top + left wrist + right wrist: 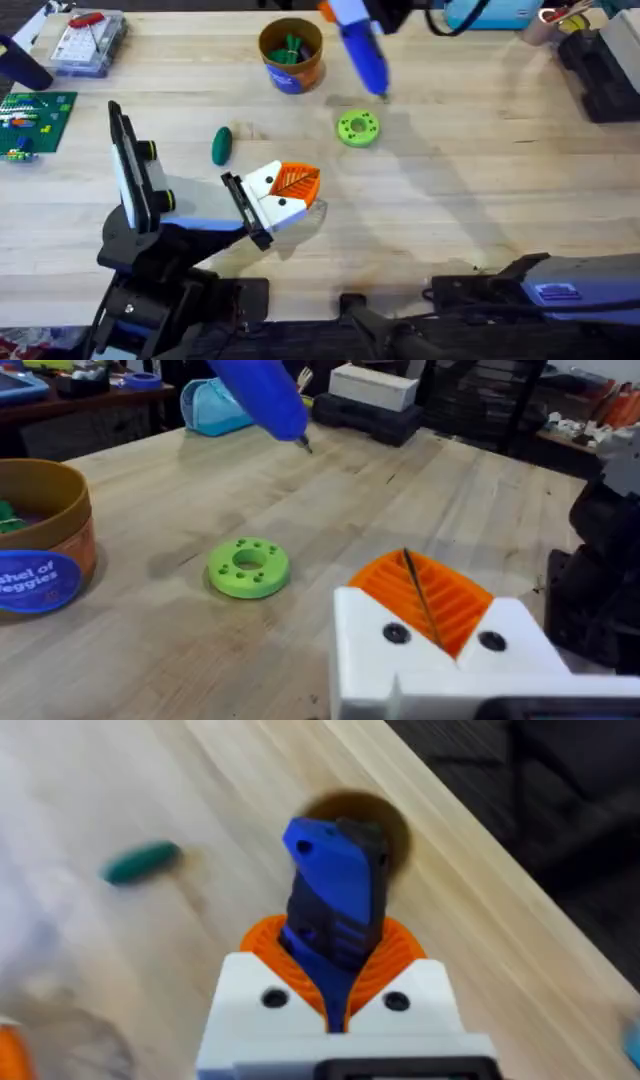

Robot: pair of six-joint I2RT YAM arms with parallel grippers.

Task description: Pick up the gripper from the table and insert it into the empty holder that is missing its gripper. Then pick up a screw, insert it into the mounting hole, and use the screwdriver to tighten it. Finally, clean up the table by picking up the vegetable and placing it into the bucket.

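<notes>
Screwdriver (pixel 362 52) hangs tilted above the far part of the table (pixel 480 180), its narrow tip pointing toward 5 o'clock in the overhead view and ending just short of the green disc with holes (pixel 358 128). The right gripper (pixel 335 935) has it: in the right wrist view the blue body sits clamped between the two orange ribbed pads, which are spread only as far as the tool's width. Directly past the tool in that view lies the brown round of the bucket (pixel 395 825).

From overhead, the bucket (pixel 300 72) stands at 9 o'clock of the screwdriver, upright, with green pieces inside and a blue label on its wall. The vegetable (pixel 221 145) lies on bare wood at 7 o'clock of the bucket, well apart from it. The disc lies flat at 5 o'clock of the bucket.

The left gripper (pixel 290 185) sits low at 7 o'clock of the disc and 4 o'clock of the vegetable. In its wrist view the orange pads are drawn together, with only a thin dark line between them; whether that line is something gripped I cannot tell.

The holder (pixel 125 165) stands at 9 o'clock of the left gripper, black frame upright, yellow-green knobs facing right. A green circuit board (pixel 35 120) and a clear plastic box (pixel 90 45) lie at the table's left edge.
</notes>
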